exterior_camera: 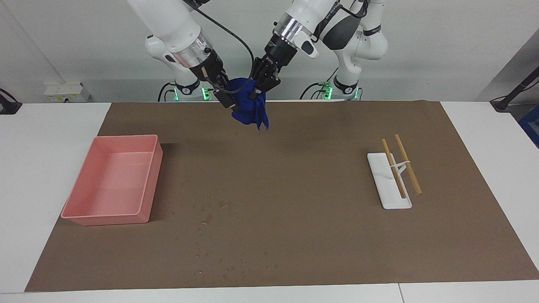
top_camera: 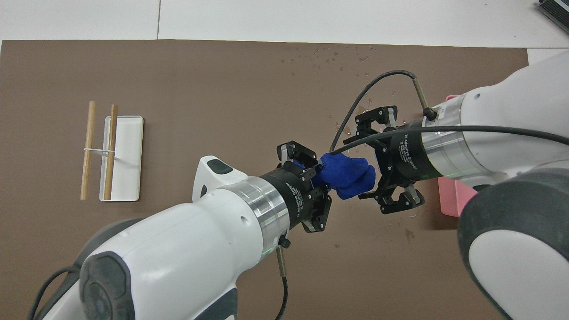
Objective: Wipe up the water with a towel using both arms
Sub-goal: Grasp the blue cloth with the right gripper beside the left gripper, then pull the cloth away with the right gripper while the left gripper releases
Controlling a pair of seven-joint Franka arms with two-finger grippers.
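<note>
The wiping itself is not yet begun. The blue towel (exterior_camera: 249, 107) hangs in the air above the brown mat (exterior_camera: 320, 227), up at the robots' edge of it, bunched at the top with a loose tail drooping below. The left gripper (exterior_camera: 262, 83) is clamped shut on the towel's upper part and carries its weight. The right gripper (top_camera: 371, 161) is at the towel's free end with its fingers spread to either side of the cloth; in the overhead view the bundle sits between them, but whether they already touch the fabric is hard to tell.

The water (exterior_camera: 206, 221) lies untouched: a scatter of small droplets and darker spots on the mat, farther from the robots than the towel and toward the right arm's end of the table, running from beside the pink tray (exterior_camera: 76, 198) out to the mat's edge farthest from the robots. More drops show there in the overhead view.

So, as a judgement, the job stands at the handover or shared-grip stage: one arm has the towel, the second is about to take its hold. What is left is nearly all of it: closing the right fingers on the cloth, bringing the towel down over the wet patch, and rubbing across every cluster of drops. The white rack with two wooden sticks (exterior_camera: 393, 176) sits well apart at the left arm's end and plays no part yet.
</note>
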